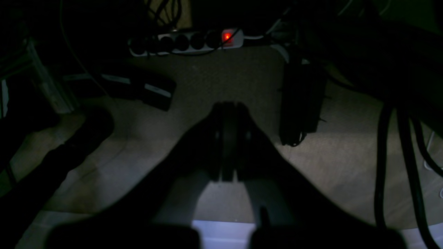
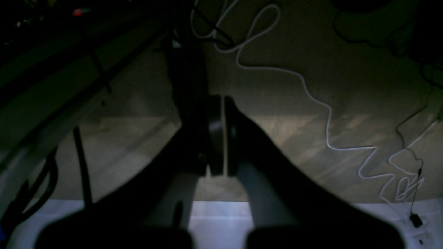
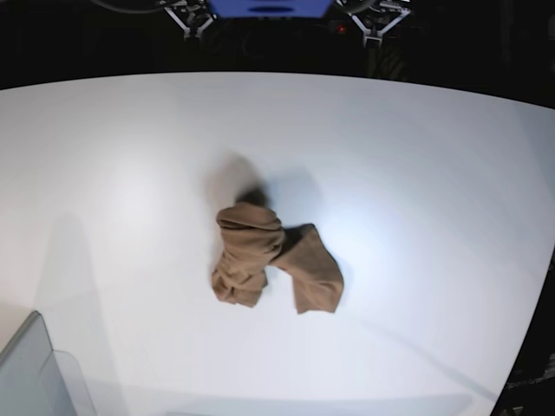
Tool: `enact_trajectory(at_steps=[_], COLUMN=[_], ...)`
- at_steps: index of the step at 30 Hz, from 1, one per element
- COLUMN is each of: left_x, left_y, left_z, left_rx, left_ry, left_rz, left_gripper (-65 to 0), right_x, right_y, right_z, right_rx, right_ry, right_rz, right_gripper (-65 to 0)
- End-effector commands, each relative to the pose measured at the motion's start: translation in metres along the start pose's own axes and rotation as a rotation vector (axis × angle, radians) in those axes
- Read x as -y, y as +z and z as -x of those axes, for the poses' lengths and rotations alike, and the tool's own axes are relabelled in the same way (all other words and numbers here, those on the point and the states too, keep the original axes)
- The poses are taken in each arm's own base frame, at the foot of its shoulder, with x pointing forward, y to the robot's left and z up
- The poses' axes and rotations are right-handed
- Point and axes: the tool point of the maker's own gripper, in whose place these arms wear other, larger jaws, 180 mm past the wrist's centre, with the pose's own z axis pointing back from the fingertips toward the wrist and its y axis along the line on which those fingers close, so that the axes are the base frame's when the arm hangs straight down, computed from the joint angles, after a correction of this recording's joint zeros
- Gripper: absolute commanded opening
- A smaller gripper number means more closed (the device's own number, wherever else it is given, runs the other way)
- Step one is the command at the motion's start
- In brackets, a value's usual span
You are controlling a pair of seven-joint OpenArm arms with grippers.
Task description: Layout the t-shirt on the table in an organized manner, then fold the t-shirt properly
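The brown t-shirt (image 3: 269, 257) lies crumpled in a twisted heap near the middle of the white table (image 3: 434, 156), with one flap spread to its right. Neither gripper is near it. In the dim left wrist view, my left gripper (image 1: 228, 138) hangs over the floor with its fingers pressed together and nothing between them. The right wrist view shows my right gripper (image 2: 219, 135) shut and empty too, only a thin slit between its fingers. In the base view both grippers show, just beyond the table's far edge.
A power strip (image 1: 187, 41) with a red light, a black adapter (image 1: 301, 103) and dark cables lie on the floor under the left gripper. A white cable (image 2: 311, 97) snakes across the floor under the right one. A translucent bin (image 3: 30, 373) stands at the table's near left corner.
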Motion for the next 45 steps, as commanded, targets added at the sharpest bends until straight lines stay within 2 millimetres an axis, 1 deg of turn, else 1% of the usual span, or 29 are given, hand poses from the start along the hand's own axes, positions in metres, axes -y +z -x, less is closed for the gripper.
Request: enact_trajectory(at_steps=[1,11,13,14,15,16,17,18,19,20,22,23,25,27,29,32,35,37,39,42,45], left_x=[-0.001,-0.001,-0.001,-0.002,-0.003,-0.002,-0.002,-0.006,-0.014,-0.019,-0.023,-0.026,-0.032,-0.033,-0.040,-0.050,-0.063,-0.066,-0.066,-0.059,-0.046], left_y=[0.000,0.000,0.000,0.001,0.004,0.006,0.007,0.010,0.014,0.019,0.029,0.037,0.051,0.067,0.080,0.099,0.123,0.140,0.162,0.194,0.223], left_z=[0.001,0.001,0.002,0.008,0.021,0.028,0.030,0.035,0.042,0.043,0.039,0.039,0.030,0.027,0.018,0.005,-0.018,-0.037,-0.054,-0.083,-0.109], left_rx=[0.003,0.003,0.001,-0.008,-0.027,-0.031,-0.020,-0.009,0.004,0.031,0.095,0.124,0.190,0.225,0.248,0.280,0.339,0.389,0.446,0.537,0.621], left_ry=[-0.005,-0.003,-0.003,-0.001,-0.003,-0.004,-0.005,-0.010,-0.019,-0.027,-0.040,-0.049,-0.070,-0.087,-0.083,0.003,0.091,0.119,0.132,0.126,0.121], left_rz=[-0.002,-0.003,-0.002,-0.002,-0.004,-0.002,-0.001,-0.006,-0.017,-0.022,-0.024,-0.026,-0.030,-0.028,-0.033,-0.027,-0.002,0.027,0.061,0.115,0.170], left_gripper=[-64.8,-64.8,-64.8,-64.8,-64.8,-64.8,-64.8,-64.8,-64.8,-64.8,-64.8,-64.8,-64.8,-64.8,-64.8,-64.8,-64.8,-64.8,-64.8,-64.8,-64.8], right_x=[-0.003,-0.003,-0.003,-0.003,-0.002,-0.002,0.001,0.007,0.011,0.012,0.016,0.017,0.030,0.035,0.044,0.045,0.045,0.042,0.041,0.042,0.037], right_y=[0.000,0.000,0.001,0.001,0.001,0.003,0.004,0.005,0.007,0.010,0.017,0.023,0.036,0.054,0.076,0.111,0.154,0.182,0.211,0.254,0.285], right_z=[0.000,0.000,0.004,0.006,0.011,0.023,0.031,0.035,0.041,0.049,0.057,0.059,0.059,0.054,0.043,0.024,-0.006,-0.025,-0.047,-0.083,-0.114], right_rx=[0.006,0.006,0.000,-0.003,-0.011,-0.029,-0.038,-0.038,-0.037,-0.034,-0.005,0.018,0.067,0.136,0.209,0.319,0.447,0.525,0.611,0.742,0.854], right_ry=[-0.003,-0.003,-0.003,-0.003,-0.004,-0.004,-0.003,-0.002,-0.003,-0.001,0.001,0.004,0.014,0.023,0.036,0.051,0.073,0.080,0.084,0.084,0.087], right_rz=[-0.016,-0.016,-0.016,-0.015,-0.015,-0.014,-0.011,-0.001,0.005,0.006,0.010,0.013,0.030,0.038,0.050,0.050,0.049,0.044,0.046,0.059,0.052], right_gripper=[-65.0,-65.0,-65.0,-65.0,-65.0,-65.0,-65.0,-65.0,-65.0,-65.0,-65.0,-65.0,-65.0,-65.0,-65.0,-65.0,-65.0,-65.0,-65.0,-65.0,-65.0])
